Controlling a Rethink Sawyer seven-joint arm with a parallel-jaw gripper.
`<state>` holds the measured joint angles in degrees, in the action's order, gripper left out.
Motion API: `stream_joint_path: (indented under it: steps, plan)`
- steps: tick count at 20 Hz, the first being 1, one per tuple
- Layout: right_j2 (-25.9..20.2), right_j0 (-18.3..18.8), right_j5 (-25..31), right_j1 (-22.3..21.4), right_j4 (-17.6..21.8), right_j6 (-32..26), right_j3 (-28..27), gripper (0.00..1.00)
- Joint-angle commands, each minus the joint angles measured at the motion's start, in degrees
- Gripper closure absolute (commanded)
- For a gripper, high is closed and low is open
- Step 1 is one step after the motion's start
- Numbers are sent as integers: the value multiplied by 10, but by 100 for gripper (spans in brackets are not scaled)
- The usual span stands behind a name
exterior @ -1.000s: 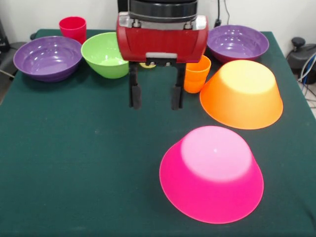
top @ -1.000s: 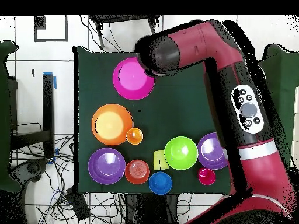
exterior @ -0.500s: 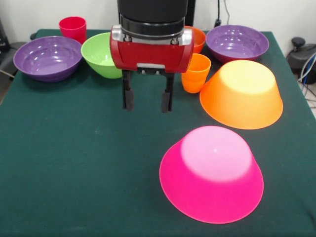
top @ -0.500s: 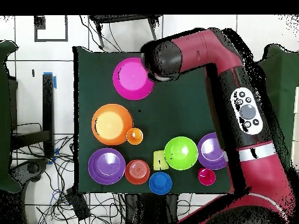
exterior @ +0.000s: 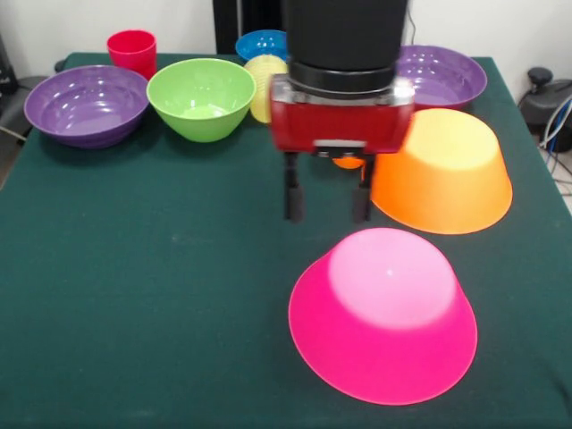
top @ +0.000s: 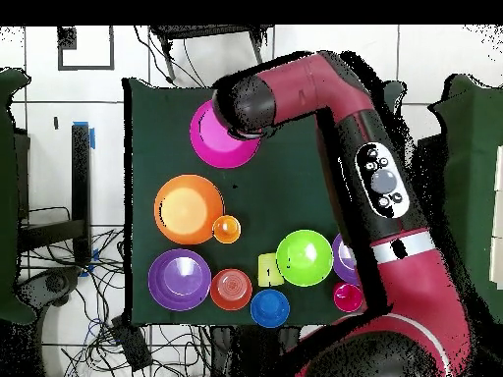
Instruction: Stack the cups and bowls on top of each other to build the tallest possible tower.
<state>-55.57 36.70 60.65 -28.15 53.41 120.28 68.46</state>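
Gripper: you see the gripper [exterior: 323, 198] hanging above the edge of the pink bowl [exterior: 382, 315], its two black fingers spread apart with nothing between them and clear of the cloth.
Pink bowl: upside down, nearest the camera in the front view; from overhead the arm's wrist covers part of its rim [top: 214, 139].
Large orange bowl [exterior: 443, 170]: upside down, behind the pink bowl; the red gripper body cuts off one edge.
Orange cup [top: 226, 229]: almost wholly hidden in the front view, only a sliver under the gripper body; overhead you find it touching the large orange bowl.
Purple bowls: one [exterior: 87, 103] far off to the side of the pink bowl, open side up; the other [exterior: 441, 75] behind the large orange bowl, partly blocked by the arm.
Green bowl [exterior: 201, 96]: upright beside the first purple bowl.
Red cup [exterior: 132, 51]: behind those two.
Yellow cup [exterior: 262, 87]: next to the green bowl, hard to make out.
Blue bowl [exterior: 262, 44]: behind the yellow cup, partly cut off.
Orange-red bowl [top: 231, 289]: visible overhead only.
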Motion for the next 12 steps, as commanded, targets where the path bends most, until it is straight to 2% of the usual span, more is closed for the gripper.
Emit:
stream_joint_path:
  steps: [1,4,6,12]
  plan:
    - [67,-48,-12,30,-41,89,-12,0]
    - [84,-64,-18,23,-59,104,-9,0]
    - [96,-79,-35,33,-61,114,-22,0]
    - [135,-128,-91,61,-39,152,-62,0]
